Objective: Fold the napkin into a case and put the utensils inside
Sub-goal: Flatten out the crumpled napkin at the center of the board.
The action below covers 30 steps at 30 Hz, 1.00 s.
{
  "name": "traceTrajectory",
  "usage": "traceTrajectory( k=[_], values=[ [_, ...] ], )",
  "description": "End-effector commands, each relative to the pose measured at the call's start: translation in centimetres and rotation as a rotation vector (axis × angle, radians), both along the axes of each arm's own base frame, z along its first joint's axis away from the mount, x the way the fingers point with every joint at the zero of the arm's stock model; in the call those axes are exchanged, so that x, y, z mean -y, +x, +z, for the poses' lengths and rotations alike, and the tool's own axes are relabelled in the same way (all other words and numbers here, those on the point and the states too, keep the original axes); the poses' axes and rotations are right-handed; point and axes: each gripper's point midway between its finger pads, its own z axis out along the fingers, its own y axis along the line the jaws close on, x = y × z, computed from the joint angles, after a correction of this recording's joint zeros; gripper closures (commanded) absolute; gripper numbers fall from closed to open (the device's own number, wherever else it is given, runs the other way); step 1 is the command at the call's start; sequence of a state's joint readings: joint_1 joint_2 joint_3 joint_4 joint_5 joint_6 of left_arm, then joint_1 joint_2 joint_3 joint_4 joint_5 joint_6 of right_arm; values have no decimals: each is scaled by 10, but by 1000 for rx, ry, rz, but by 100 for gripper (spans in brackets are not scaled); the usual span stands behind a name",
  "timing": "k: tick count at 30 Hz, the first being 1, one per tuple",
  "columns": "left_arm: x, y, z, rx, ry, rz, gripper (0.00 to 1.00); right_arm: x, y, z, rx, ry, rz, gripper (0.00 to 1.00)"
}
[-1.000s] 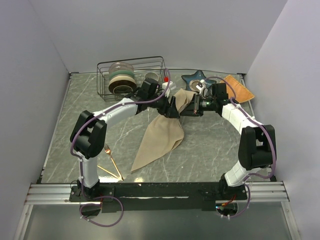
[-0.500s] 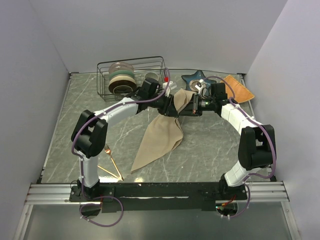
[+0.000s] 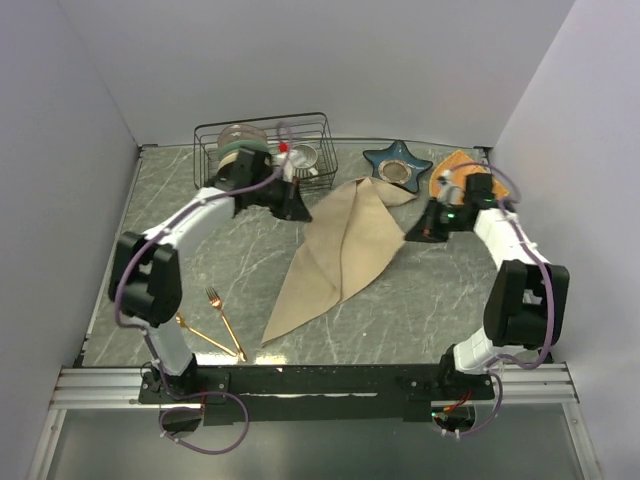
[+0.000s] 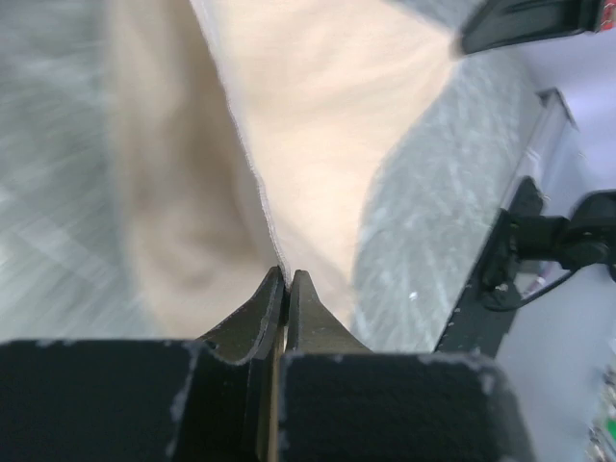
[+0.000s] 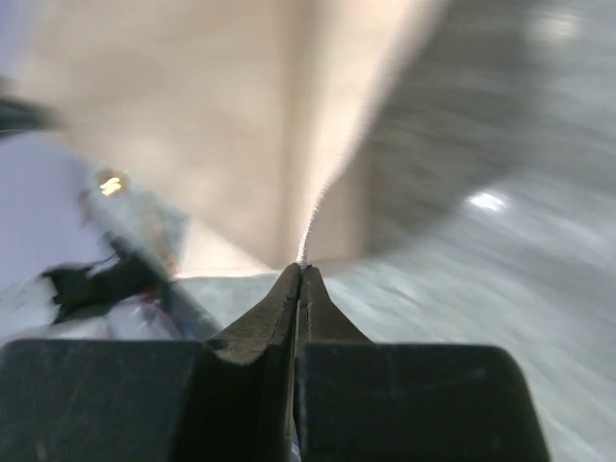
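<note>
Napkin (image 3: 340, 255) stretch: both tools clamped on opposite edges.
Draw left tool (image 3: 295, 208) and right tool (image 3: 415, 230) apart evenly, well above tabletop (image 3: 450, 290); wrist views blurry, bite possibly thin.

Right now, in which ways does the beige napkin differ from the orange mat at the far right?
Colour: the napkin is beige-tan, the mat orange. Size: the napkin looks far larger than the mat's visible part. State: the left pincer and right pincer pinch the napkin's edges; no pincer holds the mat, partly hidden by the right arm. Both are thin pieces on one table.
</note>
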State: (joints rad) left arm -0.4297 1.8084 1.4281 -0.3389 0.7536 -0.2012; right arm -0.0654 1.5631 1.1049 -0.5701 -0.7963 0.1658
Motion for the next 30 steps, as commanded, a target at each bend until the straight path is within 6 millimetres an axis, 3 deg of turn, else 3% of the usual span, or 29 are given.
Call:
traceTrajectory(
  k=[1,2,5,7,8,12,17,20,24,30],
  values=[
    [-77,2,26,72,116,131,99,92,-31,-5,-25,-266,-89,100],
    [-101,-1,16,44,169,164,99,103,-37,-8,-39,-299,-95,100],
    [-141,-12,1,49,287,198,99,139,-59,-13,-86,-418,-90,100],
    [-157,-25,-4,36,334,214,99,155,-73,-15,-108,-503,-60,100],
    [-167,-31,-16,31,382,217,99,163,-77,-15,-113,-532,-61,100],
    [-189,-50,-32,27,479,239,99,186,-89,-12,-108,-662,-17,100],
    [-206,-82,-64,-46,561,218,99,209,-85,0,-80,-769,-32,100],
    [-208,-98,-68,-39,565,164,99,227,-77,7,-63,-828,-74,100],
    [-193,-110,-51,19,499,46,99,242,-50,28,-8,-837,-176,100],
    [-159,-154,-33,66,407,-231,99,241,14,81,142,-747,-278,100]
  ],
)
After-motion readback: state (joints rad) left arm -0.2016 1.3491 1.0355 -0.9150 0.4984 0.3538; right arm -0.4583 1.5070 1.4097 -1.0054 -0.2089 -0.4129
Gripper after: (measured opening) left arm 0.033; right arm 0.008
